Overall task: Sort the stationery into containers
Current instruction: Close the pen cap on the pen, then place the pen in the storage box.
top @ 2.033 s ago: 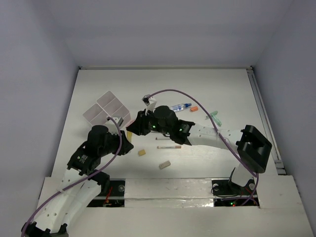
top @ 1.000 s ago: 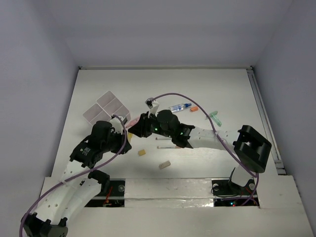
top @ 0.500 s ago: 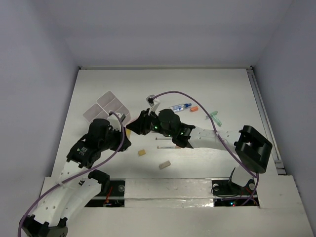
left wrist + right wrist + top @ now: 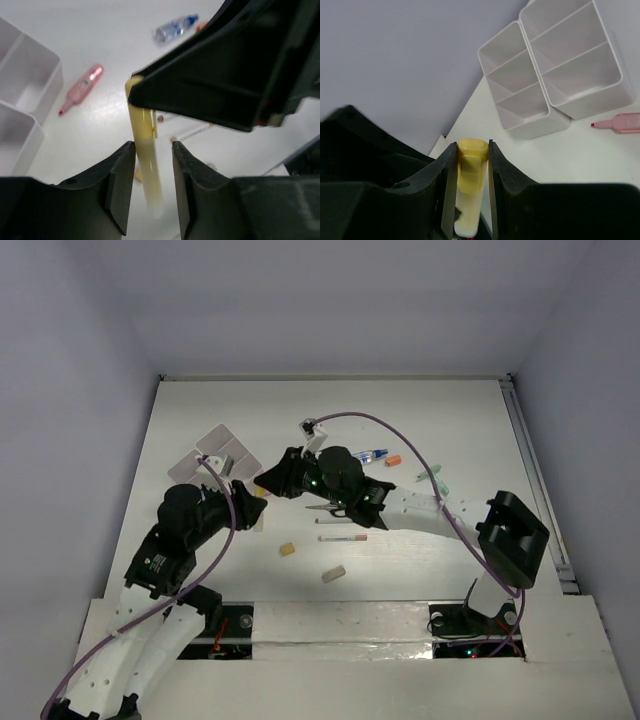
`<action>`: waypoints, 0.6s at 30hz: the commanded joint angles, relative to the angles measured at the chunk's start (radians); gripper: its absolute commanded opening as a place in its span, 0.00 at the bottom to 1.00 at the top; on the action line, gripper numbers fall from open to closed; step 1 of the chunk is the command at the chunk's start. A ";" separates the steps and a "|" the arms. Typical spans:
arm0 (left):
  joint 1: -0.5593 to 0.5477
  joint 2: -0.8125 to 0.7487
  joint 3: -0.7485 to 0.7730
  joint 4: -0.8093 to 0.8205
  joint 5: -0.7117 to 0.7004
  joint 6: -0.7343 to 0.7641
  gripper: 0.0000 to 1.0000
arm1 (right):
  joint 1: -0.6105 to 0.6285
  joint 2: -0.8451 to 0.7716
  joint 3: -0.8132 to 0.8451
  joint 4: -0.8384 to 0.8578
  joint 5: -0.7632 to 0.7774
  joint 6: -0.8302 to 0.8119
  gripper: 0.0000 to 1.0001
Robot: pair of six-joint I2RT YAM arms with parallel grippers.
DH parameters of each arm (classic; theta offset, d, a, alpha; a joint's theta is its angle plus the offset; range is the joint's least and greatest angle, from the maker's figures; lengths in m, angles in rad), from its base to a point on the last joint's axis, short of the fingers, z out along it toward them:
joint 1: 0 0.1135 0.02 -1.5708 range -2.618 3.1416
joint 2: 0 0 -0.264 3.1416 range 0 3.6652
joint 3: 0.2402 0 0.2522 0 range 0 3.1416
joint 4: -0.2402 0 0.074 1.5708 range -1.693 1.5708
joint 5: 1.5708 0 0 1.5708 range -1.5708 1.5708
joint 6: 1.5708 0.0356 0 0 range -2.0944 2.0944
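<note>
The yellow marker (image 4: pixel 469 185) is pinched between the two fingers of the right gripper (image 4: pixel 469 145). They press on both sides of its capped end, with the cap tip showing just past the fingertips. The marker's other end runs between the fingers of the left gripper (image 4: pixel 152 145). Those jaws are parted a little wider than the barrel, with a strip of table showing between the marker and one finger (image 4: pixel 182 170). Both grippers meet above the table (image 4: pixel 450 420), left of its middle and just near-right of the white tray (image 4: pixel 225 445). A pink marker (image 4: pixel 82 89) lies flat on the table just right of the tray. Farther right lie a blue-and-white tube (image 4: pixel 368 455) and a small orange piece (image 4: pixel 393 461). Nearer are a thin pen (image 4: pixel 342 537) and two beige blocks (image 4: pixel 287 550).
</note>
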 commanded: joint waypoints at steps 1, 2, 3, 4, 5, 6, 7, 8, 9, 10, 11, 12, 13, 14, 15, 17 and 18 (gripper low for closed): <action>0.011 -0.040 0.017 0.334 -0.029 -0.019 0.32 | -0.028 0.077 0.045 -0.178 -0.064 0.002 0.00; 0.011 -0.046 0.012 0.332 -0.035 -0.019 0.41 | -0.038 0.085 0.061 -0.175 -0.066 0.005 0.00; 0.011 -0.058 0.005 0.329 -0.042 -0.018 0.45 | -0.047 0.096 0.085 -0.169 -0.057 0.004 0.00; 0.011 -0.066 0.002 0.326 -0.052 -0.015 0.48 | -0.061 0.105 0.100 -0.167 -0.046 0.000 0.00; 0.011 -0.072 0.000 0.321 -0.059 -0.013 0.55 | -0.071 0.116 0.120 -0.172 -0.043 -0.001 0.00; 0.011 -0.078 0.000 0.314 -0.072 -0.009 0.58 | -0.081 0.137 0.140 -0.169 -0.044 0.003 0.00; 0.011 -0.090 0.000 0.311 -0.075 -0.004 0.61 | -0.081 0.149 0.174 -0.162 -0.043 0.004 0.00; 0.011 -0.097 0.001 0.306 -0.081 0.004 0.66 | -0.096 0.163 0.199 -0.164 -0.037 0.002 0.00; 0.011 -0.112 0.003 0.297 -0.092 0.002 0.68 | -0.110 0.178 0.223 -0.167 -0.035 -0.003 0.00; 0.011 -0.124 0.002 0.298 -0.095 0.001 0.69 | -0.110 0.210 0.248 -0.166 -0.032 -0.004 0.00; 0.011 -0.138 0.002 0.297 -0.098 0.001 0.71 | -0.122 0.226 0.287 -0.153 -0.028 -0.006 0.00; 0.011 -0.152 0.008 0.291 -0.121 0.001 0.72 | -0.136 0.241 0.309 -0.153 -0.031 -0.007 0.00; 0.011 -0.173 0.012 0.291 -0.121 0.002 0.73 | -0.136 0.260 0.332 -0.153 -0.037 -0.007 0.00; 0.011 -0.184 0.015 0.280 -0.157 0.004 0.98 | -0.147 0.284 0.367 -0.144 -0.040 -0.007 0.00; 0.011 -0.195 0.021 0.280 -0.196 0.007 0.99 | -0.147 0.295 0.383 -0.135 -0.040 -0.009 0.00; 0.011 -0.218 0.020 0.292 -0.225 0.010 0.99 | -0.159 0.329 0.423 -0.123 -0.044 -0.015 0.00; 0.011 -0.230 0.015 0.311 -0.243 0.008 0.99 | -0.159 0.339 0.467 -0.120 -0.040 -0.026 0.00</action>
